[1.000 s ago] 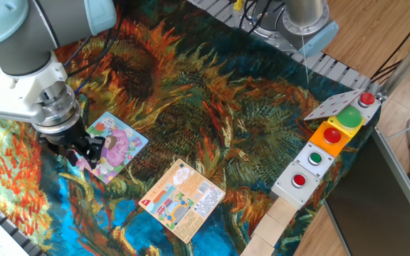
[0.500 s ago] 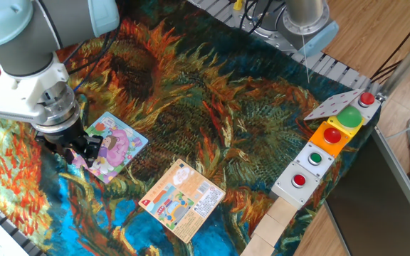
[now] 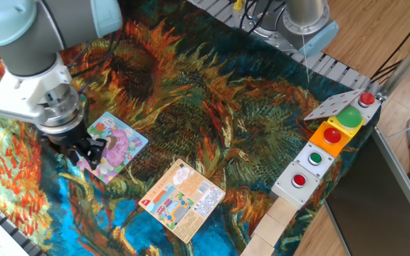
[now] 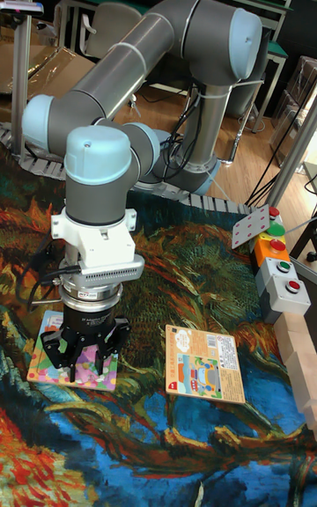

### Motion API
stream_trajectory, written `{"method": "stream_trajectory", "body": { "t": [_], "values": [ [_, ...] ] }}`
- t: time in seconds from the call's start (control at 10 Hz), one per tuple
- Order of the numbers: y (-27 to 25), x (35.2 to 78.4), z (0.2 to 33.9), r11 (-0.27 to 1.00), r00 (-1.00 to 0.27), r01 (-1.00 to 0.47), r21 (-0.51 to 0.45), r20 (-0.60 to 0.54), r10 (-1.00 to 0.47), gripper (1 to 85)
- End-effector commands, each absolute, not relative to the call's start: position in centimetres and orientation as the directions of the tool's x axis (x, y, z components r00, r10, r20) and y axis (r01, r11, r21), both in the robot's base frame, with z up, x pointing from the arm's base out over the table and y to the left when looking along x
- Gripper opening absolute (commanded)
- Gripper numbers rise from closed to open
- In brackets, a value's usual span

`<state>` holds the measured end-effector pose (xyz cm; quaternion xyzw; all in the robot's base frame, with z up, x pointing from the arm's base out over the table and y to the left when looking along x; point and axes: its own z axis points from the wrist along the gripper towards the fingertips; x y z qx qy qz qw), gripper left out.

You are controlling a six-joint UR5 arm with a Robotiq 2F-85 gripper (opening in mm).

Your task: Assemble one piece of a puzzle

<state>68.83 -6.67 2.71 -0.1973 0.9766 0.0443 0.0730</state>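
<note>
The puzzle (image 3: pixel 125 144) is a square cartoon board with a light-blue edge and a girl in pink. It lies flat on the sunflower-print cloth at the left and also shows in the tall fixed view (image 4: pixel 37 370). My gripper (image 3: pixel 85 158) stands straight down over the board's near-left corner (image 4: pixel 84 372), its fingertips at the board's surface. A small pink-lilac bit, the piece (image 3: pixel 89 164), shows at the fingertips, and the fingers look shut on it. The fingers hide most of the piece and the spot under it.
An orange-peach printed card (image 3: pixel 184 200) lies to the right of the board, also in the tall fixed view (image 4: pixel 205 364). A box of red and green buttons (image 3: pixel 321 152) and a row of wooden blocks (image 3: pixel 272 226) stand along the right edge of the cloth.
The arm and gripper have come down slightly over the board's corner. The board and the card have not moved.
</note>
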Motion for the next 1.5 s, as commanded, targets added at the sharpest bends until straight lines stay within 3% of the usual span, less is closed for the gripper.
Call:
{"method": "stream_trajectory", "body": {
  "t": [0.0,0.7,1.1,1.4],
  "values": [
    [-6.7,68.0,2.0,0.936,-0.926,-0.348,0.060,-0.181,-0.332,1.3],
    [-6.5,67.8,2.0,0.953,-0.946,-0.292,0.080,-0.173,-0.275,1.3],
    [-4.5,65.3,2.9,0.970,-0.963,-0.217,0.110,-0.185,-0.195,1.3],
    [-4.8,65.0,3.1,0.968,-0.955,-0.242,0.073,-0.194,-0.224,1.3]
  ]
}}
